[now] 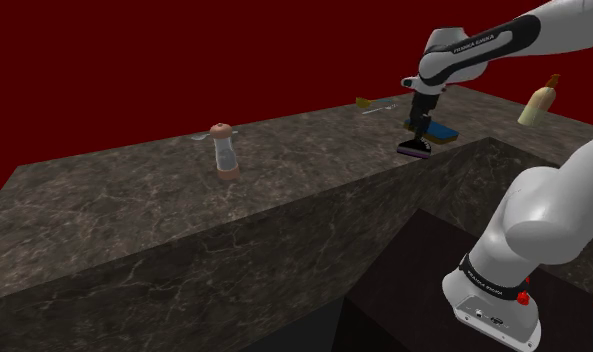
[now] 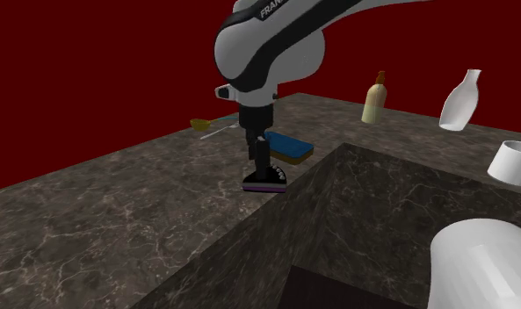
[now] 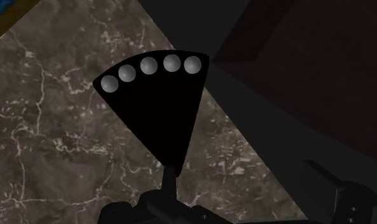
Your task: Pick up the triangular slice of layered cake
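The cake slice (image 3: 156,108) is a black-topped triangle with a row of grey balls along its wide edge. From the side, the cake slice (image 2: 265,182) shows white and purple layers. It rests on the dark marble counter (image 2: 118,219), close to the counter's inner corner. My black gripper (image 2: 263,165) points straight down onto it, and its fingers are apart, with only one at the slice's narrow tip. In the shoulder view the gripper (image 1: 420,128) stands over the cake slice (image 1: 414,147).
A flat blue block (image 2: 287,147) lies just behind the cake. Further back are a yellow-headed utensil (image 2: 210,127), a tan bottle (image 2: 375,98), a white vase (image 2: 460,101) and a white cup (image 2: 516,161). A shaker (image 1: 223,150) stands toward the shoulder view's left. A dark recess drops beside the cake.
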`<state>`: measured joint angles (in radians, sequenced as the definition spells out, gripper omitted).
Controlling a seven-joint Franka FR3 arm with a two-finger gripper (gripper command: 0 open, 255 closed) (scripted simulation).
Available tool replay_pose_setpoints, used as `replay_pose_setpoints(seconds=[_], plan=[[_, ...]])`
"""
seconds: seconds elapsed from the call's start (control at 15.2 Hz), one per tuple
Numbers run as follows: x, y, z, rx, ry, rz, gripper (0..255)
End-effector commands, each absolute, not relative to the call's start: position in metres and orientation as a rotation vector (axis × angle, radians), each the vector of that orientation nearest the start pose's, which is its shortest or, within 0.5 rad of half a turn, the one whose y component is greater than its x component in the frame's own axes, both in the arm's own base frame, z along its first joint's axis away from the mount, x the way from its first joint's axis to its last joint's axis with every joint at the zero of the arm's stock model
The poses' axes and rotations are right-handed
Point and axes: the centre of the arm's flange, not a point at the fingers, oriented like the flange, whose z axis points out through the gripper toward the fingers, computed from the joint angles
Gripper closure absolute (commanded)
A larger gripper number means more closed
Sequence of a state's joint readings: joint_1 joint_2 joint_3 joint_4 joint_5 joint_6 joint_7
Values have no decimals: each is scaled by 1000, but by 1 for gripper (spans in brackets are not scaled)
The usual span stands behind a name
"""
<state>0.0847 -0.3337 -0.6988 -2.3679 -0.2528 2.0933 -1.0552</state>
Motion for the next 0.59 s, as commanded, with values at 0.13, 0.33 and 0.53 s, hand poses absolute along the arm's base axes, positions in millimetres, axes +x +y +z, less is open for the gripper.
replay_pose_setpoints(seconds=[0.13,0.33,0.53], plan=[[386,-318,391,-2972,-1051,27,0],[390,-325,375,-2965,-1074,30,0],[390,-325,359,-2965,-1074,30,0]])
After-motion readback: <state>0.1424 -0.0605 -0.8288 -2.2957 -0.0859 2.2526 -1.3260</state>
